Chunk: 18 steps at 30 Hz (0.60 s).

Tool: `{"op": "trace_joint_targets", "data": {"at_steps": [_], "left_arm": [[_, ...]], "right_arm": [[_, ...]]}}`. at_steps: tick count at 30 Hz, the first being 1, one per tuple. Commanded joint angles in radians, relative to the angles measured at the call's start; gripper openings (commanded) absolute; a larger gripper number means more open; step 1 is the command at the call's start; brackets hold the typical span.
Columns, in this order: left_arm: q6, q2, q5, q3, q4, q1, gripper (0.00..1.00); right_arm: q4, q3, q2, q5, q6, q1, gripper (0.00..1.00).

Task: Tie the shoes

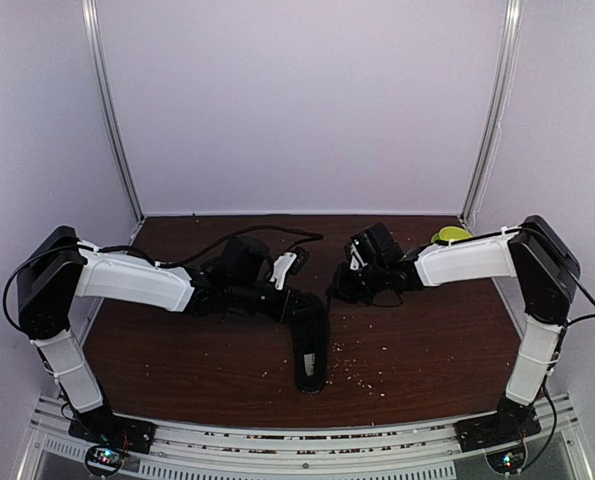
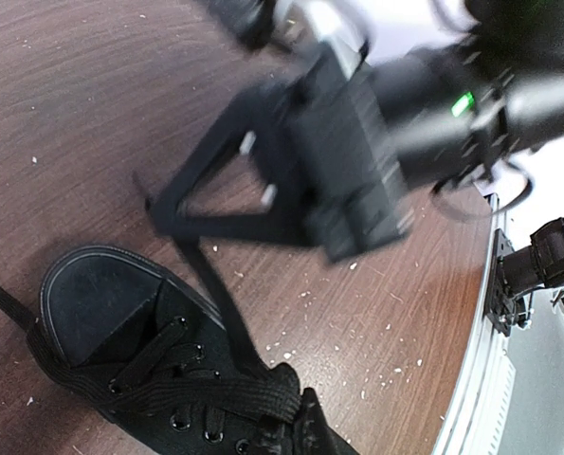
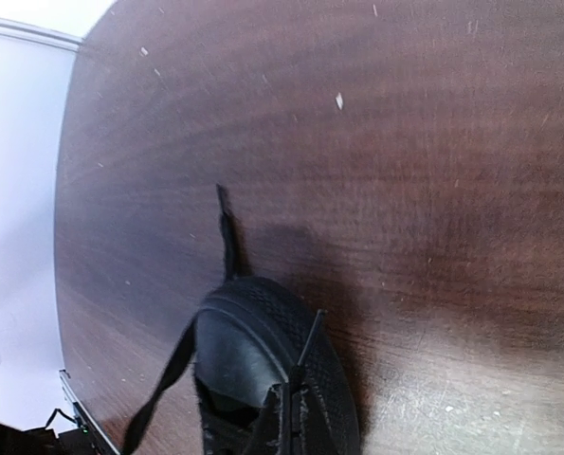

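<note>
The black shoe (image 1: pixel 311 360) lies mid-table with its toe towards the back. In the left wrist view its toe cap (image 2: pixel 101 308) and laced eyelets show. My left gripper (image 2: pixel 300 419) is shut on a flat black lace (image 2: pixel 248 400) at the shoe's upper. My right gripper (image 2: pixel 156 203) holds the end of another lace (image 2: pixel 210 294), which stretches from the shoe up to its tips. The right wrist view has my right gripper (image 3: pixel 299 406) shut on that thin lace, whose tip (image 3: pixel 310 334) pokes above the toe (image 3: pixel 253 346). From above, my left gripper hovers over the shoe's laces, my right one just right of its toe.
A green bowl (image 1: pixel 452 236) sits at the back right behind the right arm. White crumbs (image 1: pixel 362 375) are scattered over the brown table (image 1: pixel 427 340). A black cable (image 1: pixel 277 235) loops behind the left wrist. Pale walls enclose three sides.
</note>
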Motion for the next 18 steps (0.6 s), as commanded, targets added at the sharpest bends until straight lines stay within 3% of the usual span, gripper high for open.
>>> {"op": "trace_joint_targets", "data": {"at_steps": [1,18], "left_arm": [[0.011,-0.009,-0.008,0.009,0.024,0.007,0.0],[0.033,0.005,0.004,0.03,-0.015,0.007,0.13]], "right_arm": [[-0.028,0.004,-0.115,0.062,-0.049,-0.033,0.0],[-0.121,0.077,-0.277,0.141,-0.124,-0.089,0.0]]}}
